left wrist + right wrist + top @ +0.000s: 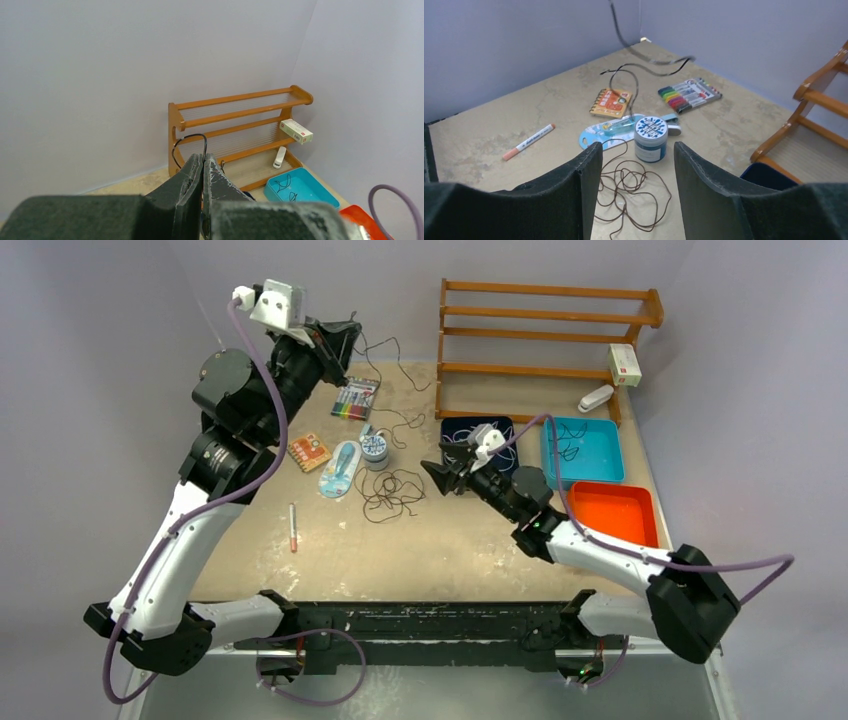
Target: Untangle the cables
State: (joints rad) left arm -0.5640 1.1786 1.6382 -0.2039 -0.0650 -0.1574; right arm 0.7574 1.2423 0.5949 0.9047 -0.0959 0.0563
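Observation:
My left gripper [349, 338] is raised at the back left, shut on a thin black cable [403, 360] that hangs from it and trails down to the table by the jar. In the left wrist view the fingertips [203, 159] pinch this cable [192, 137], which loops above them. A brown cable [392, 490] lies in a loose curly pile mid-table. My right gripper [434, 472] is open and empty, raised, just right of that pile. In the right wrist view the pile [634, 192] lies between and ahead of the fingers [589, 165]; the black cable [637, 92] hangs beyond.
A blue-lidded jar [375, 448], blue card [339, 468], notebook [309, 451], marker pack [355, 398] and pen [292, 527] lie left of the pile. A navy tray [505, 425] with white cords, a blue tray [606, 472], an orange tray [612, 512] and a wooden rack [545, 335] stand right.

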